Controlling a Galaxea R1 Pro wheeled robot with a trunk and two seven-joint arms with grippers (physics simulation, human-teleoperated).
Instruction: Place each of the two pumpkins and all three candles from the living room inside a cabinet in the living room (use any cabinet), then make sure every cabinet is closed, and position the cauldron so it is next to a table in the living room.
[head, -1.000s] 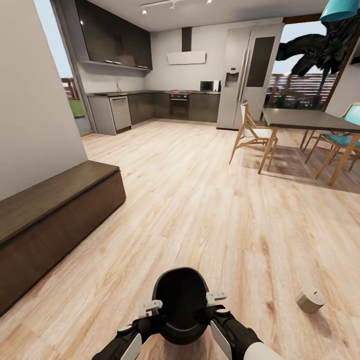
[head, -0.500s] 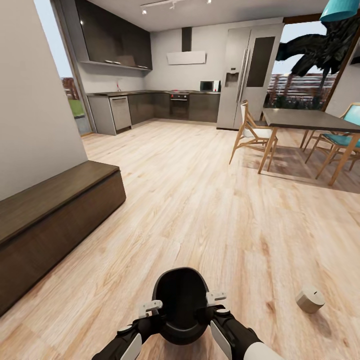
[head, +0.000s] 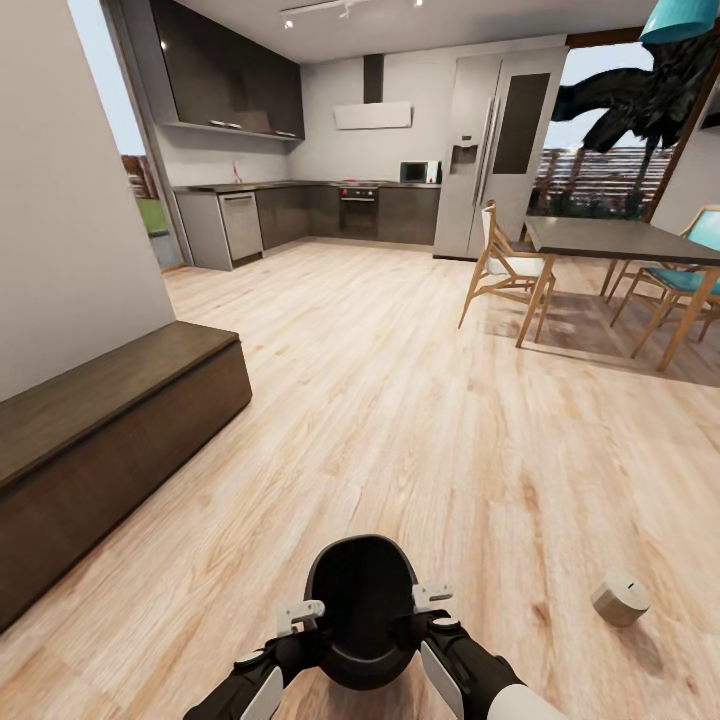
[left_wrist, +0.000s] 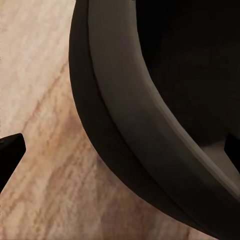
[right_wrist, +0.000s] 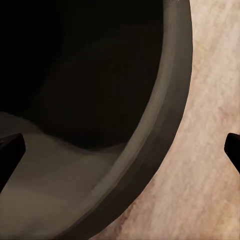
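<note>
The black cauldron (head: 362, 600) is low in front of me in the head view, over the wood floor. My left gripper (head: 300, 612) and right gripper (head: 432, 596) sit at its two sides. In the left wrist view the cauldron's thick rim (left_wrist: 150, 115) runs between the widely spread fingertips of the left gripper (left_wrist: 120, 150). The right gripper (right_wrist: 120, 150) likewise straddles the rim (right_wrist: 165, 100), fingers wide apart. A short beige candle (head: 620, 598) lies on the floor to the right. The long dark-brown cabinet (head: 110, 430) stands at the left with its fronts closed. The pumpkins are out of view.
A dark dining table (head: 620, 240) with wooden chairs (head: 505, 265) stands at the far right. The kitchen counters (head: 300, 210) and fridge (head: 495, 140) line the back wall. A white wall (head: 70, 220) rises behind the cabinet. Open floor stretches ahead.
</note>
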